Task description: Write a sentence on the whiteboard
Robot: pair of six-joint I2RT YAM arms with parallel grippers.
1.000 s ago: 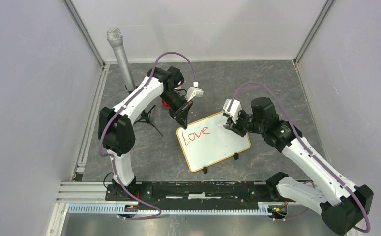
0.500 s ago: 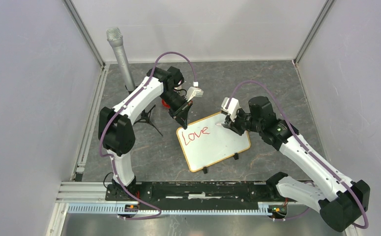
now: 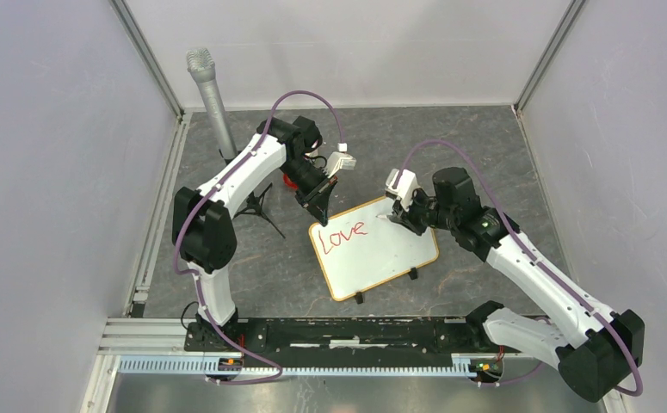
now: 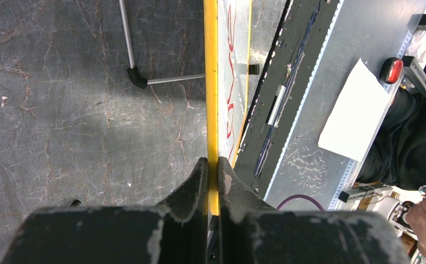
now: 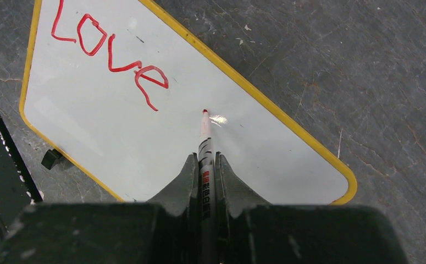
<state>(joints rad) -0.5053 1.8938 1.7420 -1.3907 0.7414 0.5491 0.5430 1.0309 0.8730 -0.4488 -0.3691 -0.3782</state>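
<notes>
Red script reading "Love" is all of the sentence (image 5: pixel 111 55) that we find so far on the whiteboard (image 3: pixel 387 258). The board sits on the grey worktop (image 3: pixel 459 146) between the two arms, its black clip feet toward the near edge. The left pincer (image 4: pixel 211 165) is clamped on the board's yellow-wood frame, near the corner where the word begins, steadying it. The right pincer (image 5: pixel 206 160) is closed on a red marker (image 5: pixel 205 140). The tip stands just past the final "e", on or just above the white surface; we cannot tell whether it touches.

Over the last second the word has gained no stroke, the board has not shifted and the left arm has held. Only the right arm has crept a little toward the far left, carrying the tip closer to the written word. We read this as repositioning for the next word, so the sentence is only begun.
</notes>
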